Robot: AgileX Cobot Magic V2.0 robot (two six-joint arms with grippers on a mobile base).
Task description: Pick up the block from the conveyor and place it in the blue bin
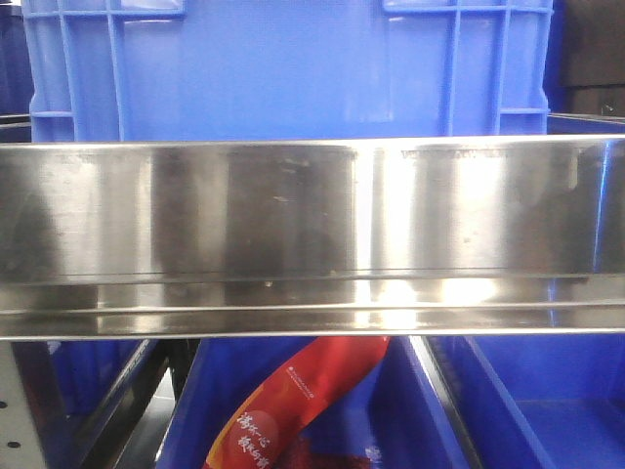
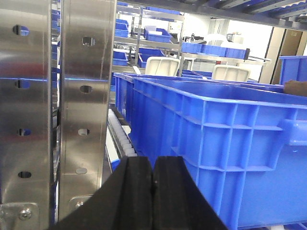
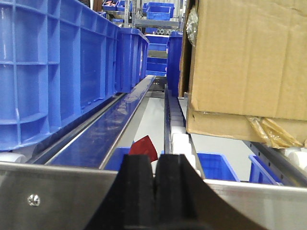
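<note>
At six o'clock of each wrist view, left claw [image 2: 152, 184] and right claw [image 3: 156, 184] sit closed and empty, parked; no block visible.

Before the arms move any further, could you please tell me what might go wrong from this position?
1. No block shows in any view, so a reach for one now would likely be blind.
2. The left gripper, fingers closed, sits close to the steel post and blue bin; a swing could hit either.
3. The right gripper, also closed, sits just behind a steel rail, with a cardboard box nearby.
</note>
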